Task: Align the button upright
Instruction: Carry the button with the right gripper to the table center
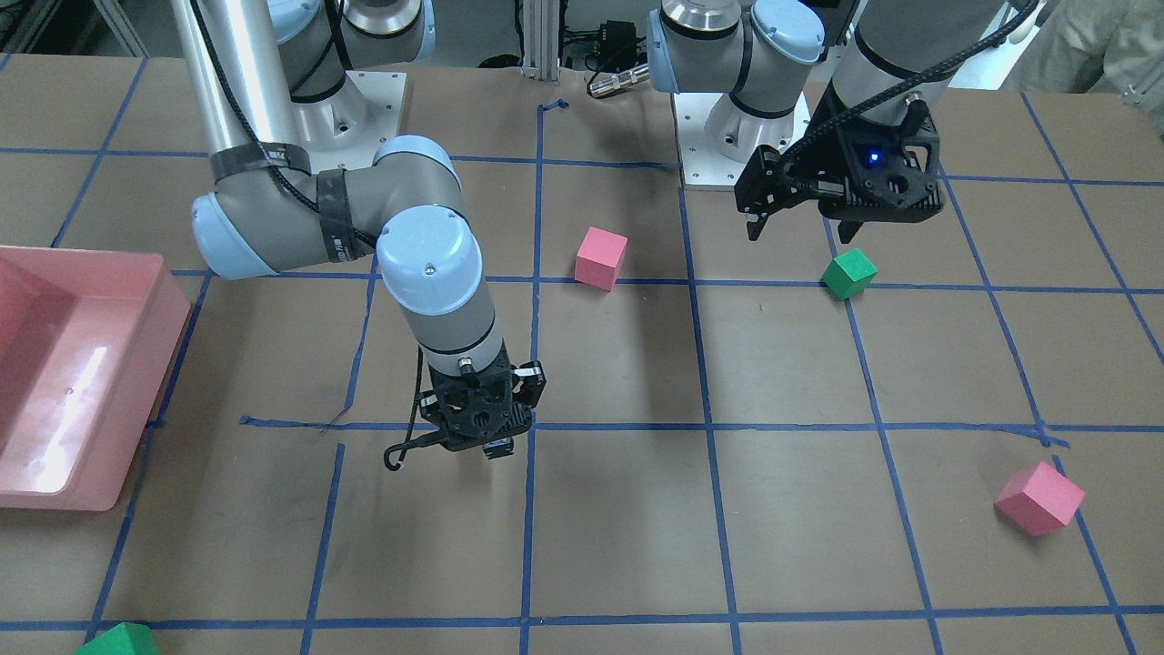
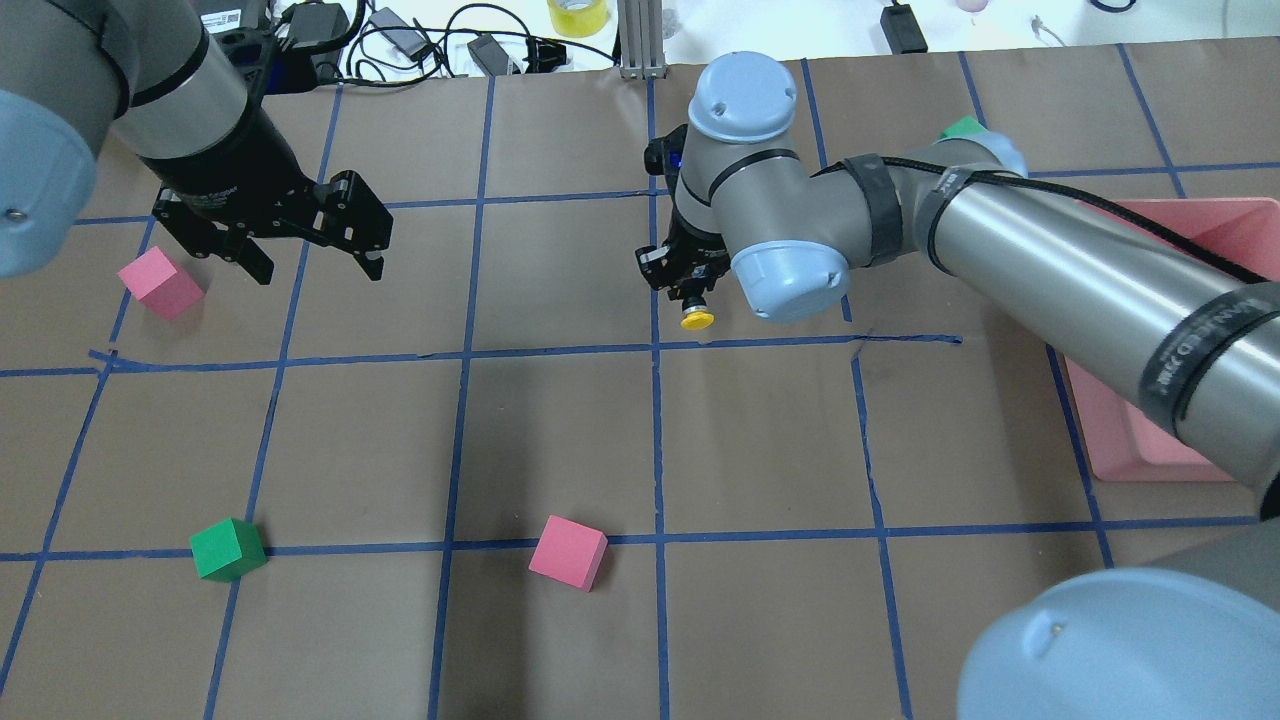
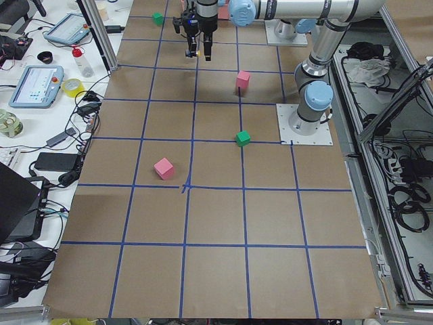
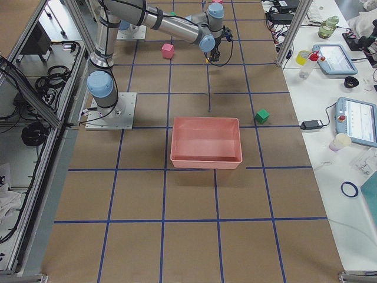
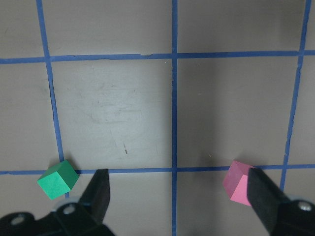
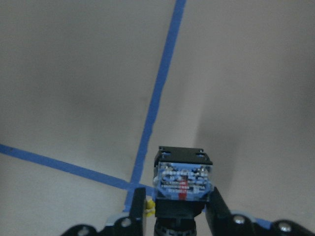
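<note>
Currently the right gripper [image 6: 176, 219] is pinching the small yellow-capped, black-bodied push-button switch [image 2: 697, 320] aloft, upper centre of the overhead view, cap down; rotating it slowly, grip firm, seems wise. Upper left, the left gripper [image 2: 318, 262] is hovering, fingers spread.

Bright, even light from above. Soft, broad arm shadows lie on the brown bench [image 1: 637, 546]; a white glare streak marks the floor of the pink bin [image 1: 55, 428]. The right wrist view is dim and soft, the button [image 6: 183, 177] slightly blurred
</note>
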